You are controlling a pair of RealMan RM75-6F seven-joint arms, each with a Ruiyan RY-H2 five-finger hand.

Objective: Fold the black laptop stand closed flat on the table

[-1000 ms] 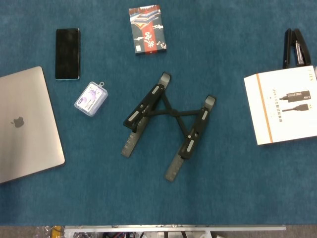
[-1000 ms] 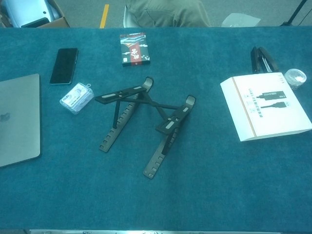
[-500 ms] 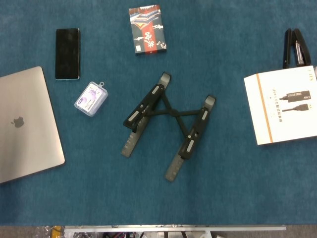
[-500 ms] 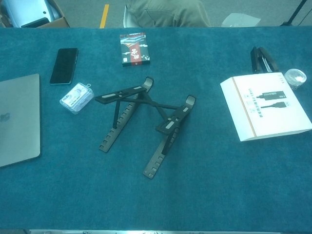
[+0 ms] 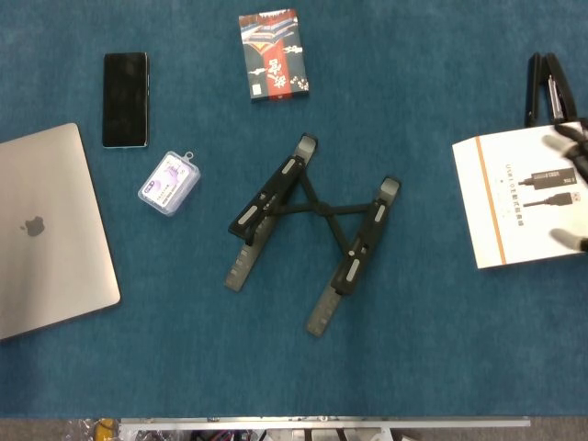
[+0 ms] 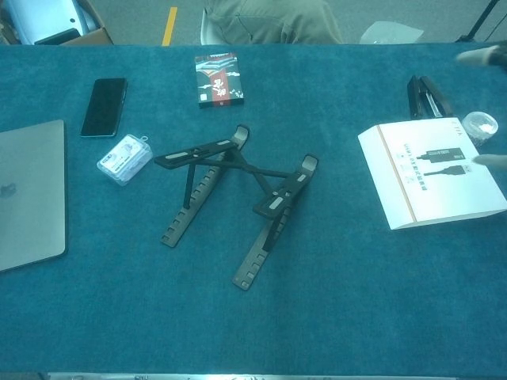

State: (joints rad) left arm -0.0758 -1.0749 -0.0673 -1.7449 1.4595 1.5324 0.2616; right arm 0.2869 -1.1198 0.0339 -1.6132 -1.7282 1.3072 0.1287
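The black laptop stand (image 5: 276, 190) stands opened out in the middle of the blue table, its two rails propped up and joined by crossed bars; the chest view shows the stand (image 6: 273, 202) raised on its struts. My right hand (image 5: 573, 147) shows only as blurred fingers at the right edge, spread above the white box and far from the stand. In the chest view those fingers (image 6: 485, 55) are blurred too, and they hold nothing. My left hand is outside both views.
A white product box (image 5: 514, 197) and a black stapler (image 5: 544, 87) lie at the right, with a small clear tub (image 6: 479, 125) beside them. A silver laptop (image 5: 46, 230), a phone (image 5: 124, 98), a small plastic case (image 5: 169, 183) and a card box (image 5: 273, 54) lie left and behind.
My right hand has come into view at the right edge, over the white box. The stand and the other objects have not moved.
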